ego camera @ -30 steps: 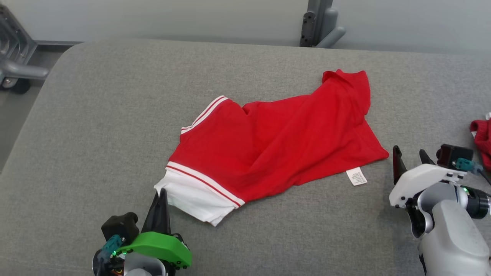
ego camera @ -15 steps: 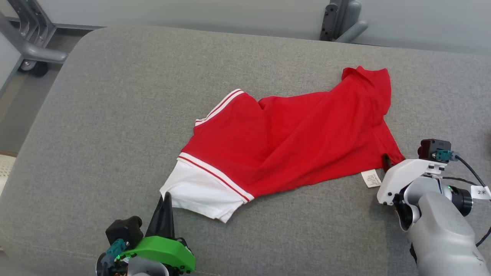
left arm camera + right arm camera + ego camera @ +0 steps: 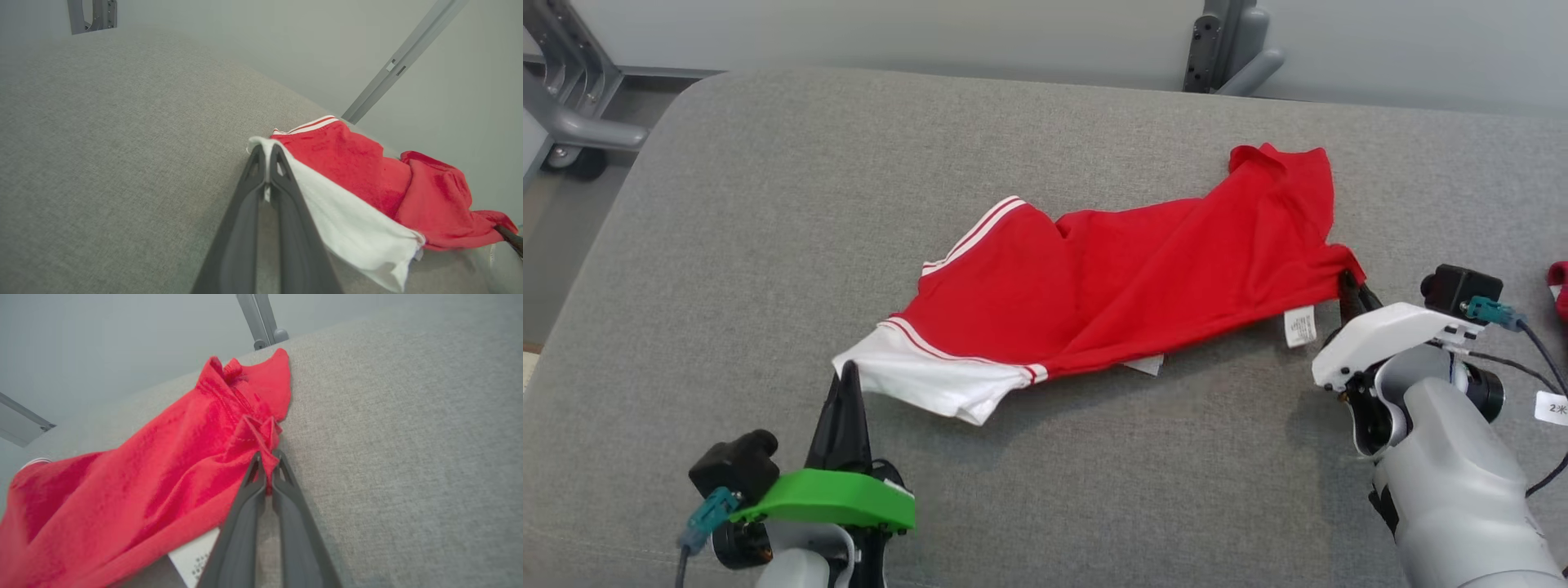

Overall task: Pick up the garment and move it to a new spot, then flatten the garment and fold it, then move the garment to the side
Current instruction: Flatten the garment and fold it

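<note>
The garment (image 3: pixel 1127 286) is a red shirt with a white, red-striped sleeve, stretched across the grey cushion (image 3: pixel 768 245). My left gripper (image 3: pixel 847 377) is shut on the white sleeve corner at the lower left; in the left wrist view its tips (image 3: pixel 265 153) pinch the white edge of the garment (image 3: pixel 347 163). My right gripper (image 3: pixel 1349 286) is shut on the red hem corner at the right. The right wrist view has the right gripper (image 3: pixel 267 463) clamping a bunched fold of the garment (image 3: pixel 171 465). The near edge hangs lifted between both grips.
A white care label (image 3: pixel 1299 326) dangles from the hem near my right gripper. Another red cloth (image 3: pixel 1558 287) lies at the cushion's far right edge. Grey metal frames (image 3: pixel 1229 45) stand behind the cushion, and a wheeled frame (image 3: pixel 564 122) is at the upper left.
My right gripper moved in to the red hem corner and shut on it. Both grippers have raised the near edge. The camera has shifted.
</note>
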